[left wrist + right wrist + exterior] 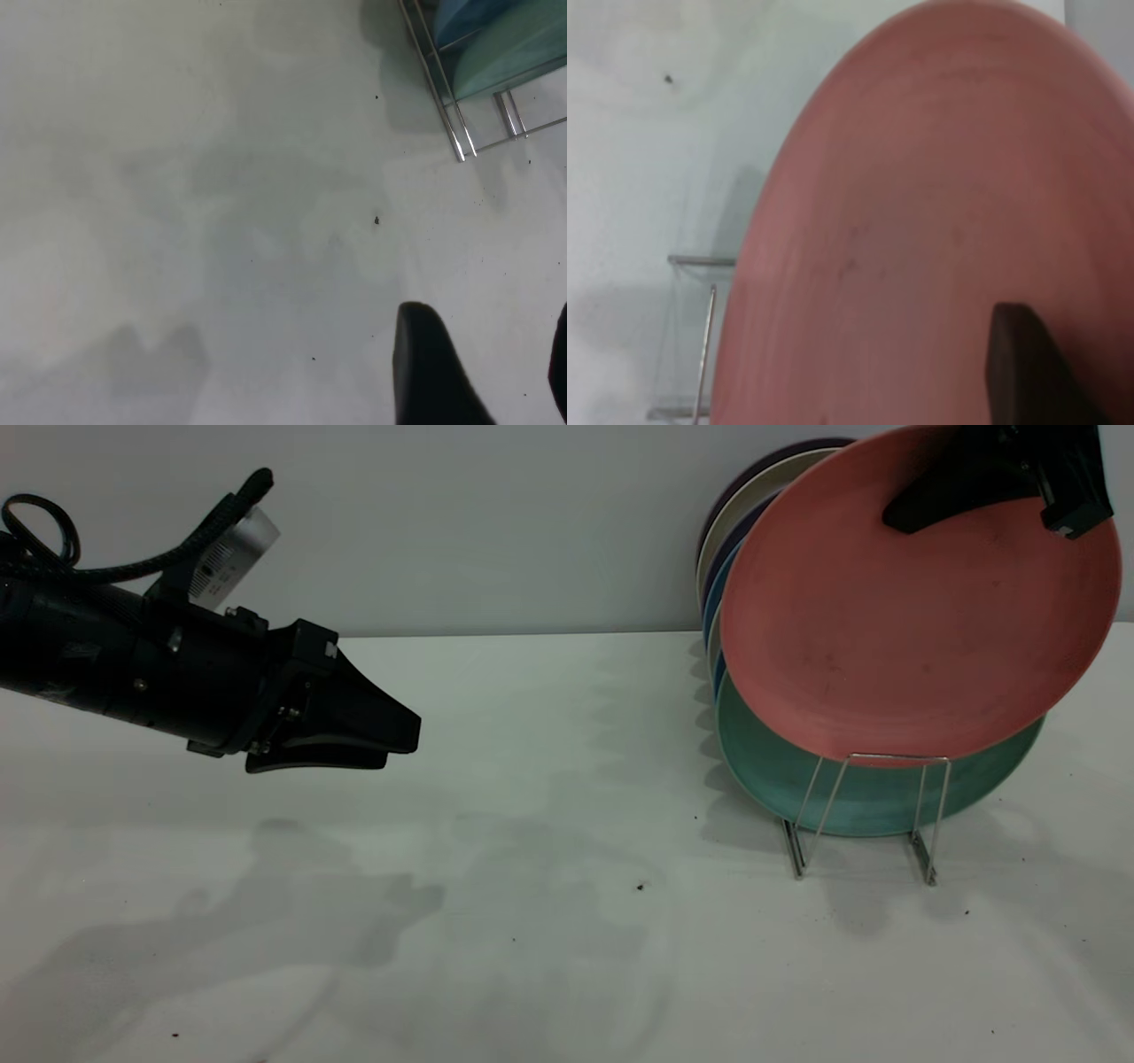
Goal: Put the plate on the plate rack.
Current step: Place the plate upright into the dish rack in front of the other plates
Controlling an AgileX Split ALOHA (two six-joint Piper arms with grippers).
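Observation:
The salmon-pink plate (912, 611) is held tilted on edge at the right. Its lower rim is level with the top of the front loop of the silver wire plate rack (873, 815); I cannot tell if it touches. My right gripper (895, 518) is shut on the plate's upper rim, one black finger (1028, 372) lying across the plate's face (921, 221). The rack wire (704, 336) shows beside the plate. My left gripper (403, 740) hovers above the table at the left, open and empty; it also shows in the left wrist view (487, 319).
A mint-green plate (877, 797) stands in the rack right behind the pink one, with blue, cream and dark plates (722, 558) behind it against the wall. The rack's base (452, 124) and green plate (505, 53) show in the left wrist view. White table (549, 850).

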